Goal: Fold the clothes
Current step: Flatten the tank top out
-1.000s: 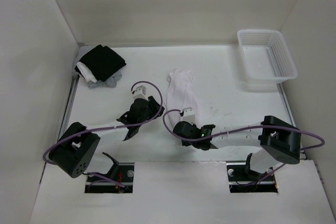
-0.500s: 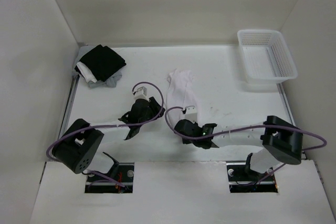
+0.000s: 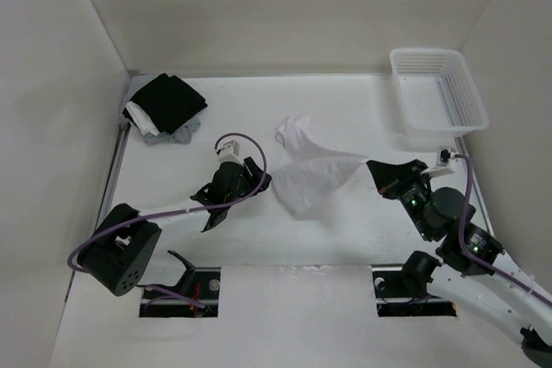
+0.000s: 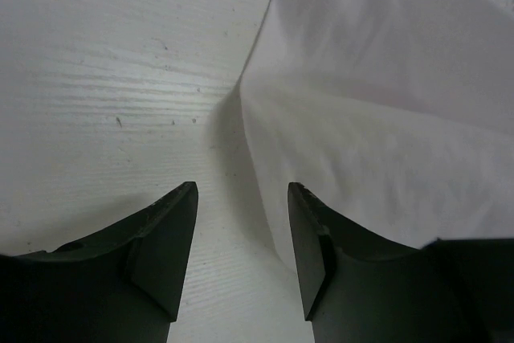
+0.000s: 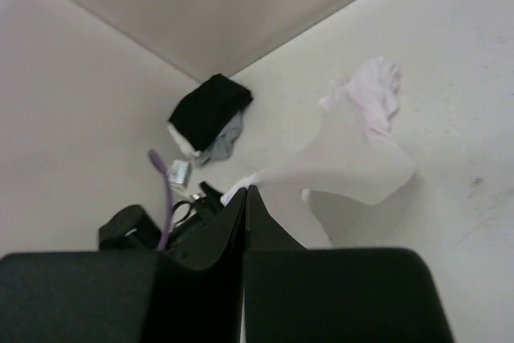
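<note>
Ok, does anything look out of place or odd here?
The white garment lies crumpled and askew, one corner stretched rightward, pinched in the right gripper, not spread flat. The left gripper stands open beside its edge. Nothing looks spilled or damaged.

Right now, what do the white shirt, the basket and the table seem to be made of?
Shirt: thin, soft cloth, matte; it sags and creases. Basket: probably moulded white plastic; stiff lattice walls. Table: apparently white-painted wood, matte; grain lines show through.
</note>
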Controlling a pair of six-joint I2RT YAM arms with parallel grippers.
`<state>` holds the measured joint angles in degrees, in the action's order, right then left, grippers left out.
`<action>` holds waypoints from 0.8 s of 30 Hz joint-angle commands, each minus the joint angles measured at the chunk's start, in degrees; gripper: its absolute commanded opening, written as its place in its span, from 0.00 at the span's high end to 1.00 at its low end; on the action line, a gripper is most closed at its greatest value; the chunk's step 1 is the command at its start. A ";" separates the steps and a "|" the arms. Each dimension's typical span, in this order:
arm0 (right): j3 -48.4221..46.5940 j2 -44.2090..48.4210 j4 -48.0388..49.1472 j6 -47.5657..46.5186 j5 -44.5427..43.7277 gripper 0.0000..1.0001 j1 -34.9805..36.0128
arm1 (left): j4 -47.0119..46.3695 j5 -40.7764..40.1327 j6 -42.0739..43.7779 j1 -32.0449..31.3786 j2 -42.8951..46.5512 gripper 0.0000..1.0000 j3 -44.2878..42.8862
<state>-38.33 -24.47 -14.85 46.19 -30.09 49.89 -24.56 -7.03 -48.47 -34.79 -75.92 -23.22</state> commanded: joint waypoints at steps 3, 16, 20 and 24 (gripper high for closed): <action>7.29 0.82 -5.54 3.72 6.09 1.00 -9.14 | -0.84 0.70 -0.75 -3.57 -3.43 0.50 -4.02; 10.82 -2.42 -0.01 1.71 7.85 1.00 -12.93 | -1.99 0.79 -2.60 -9.20 -15.84 0.84 -12.45; 10.12 -2.34 0.17 0.66 7.94 1.00 -12.93 | 5.88 -0.09 -1.98 -8.33 -6.47 0.97 -13.07; 10.11 -0.85 -0.62 0.39 8.29 1.00 -12.93 | 24.13 -0.53 -0.67 -8.06 5.30 0.92 -15.09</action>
<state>-27.57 -26.87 -18.57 47.79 -22.61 37.10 -14.83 -6.61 -50.70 -43.40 -81.78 -34.02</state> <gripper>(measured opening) 0.005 0.039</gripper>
